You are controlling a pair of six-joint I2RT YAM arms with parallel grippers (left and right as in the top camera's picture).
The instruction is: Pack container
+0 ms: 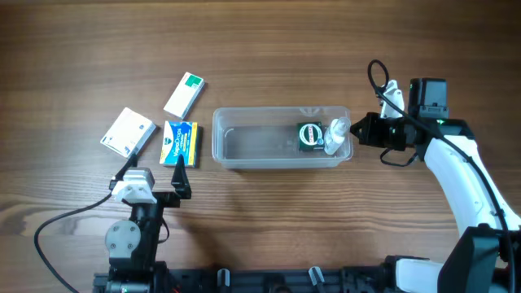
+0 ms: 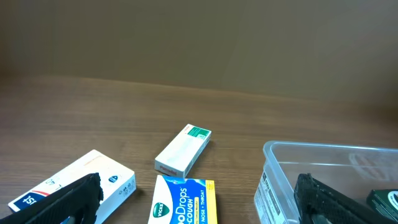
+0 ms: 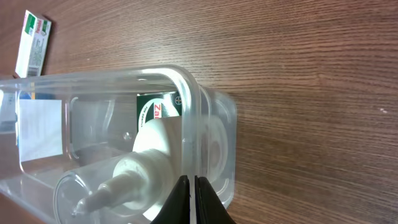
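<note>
The clear plastic container (image 1: 252,145) lies at the table's middle. Inside its right end are a white spray bottle (image 1: 334,136) and a dark green box (image 1: 310,135). My right gripper (image 1: 355,130) is shut on the container's right end wall; in the right wrist view its fingers (image 3: 191,186) pinch the wall (image 3: 211,124), with the bottle (image 3: 143,168) just inside. My left gripper (image 1: 153,173) is open and empty, just in front of a blue and yellow Vicks box (image 1: 180,142). In the left wrist view the box (image 2: 183,202) lies between its fingers (image 2: 193,208).
A white box with a green end (image 1: 185,94) and a larger white box (image 1: 128,132) lie left of the container, also seen in the left wrist view (image 2: 183,150) (image 2: 87,180). The container's left end (image 2: 280,180) is right of the Vicks box.
</note>
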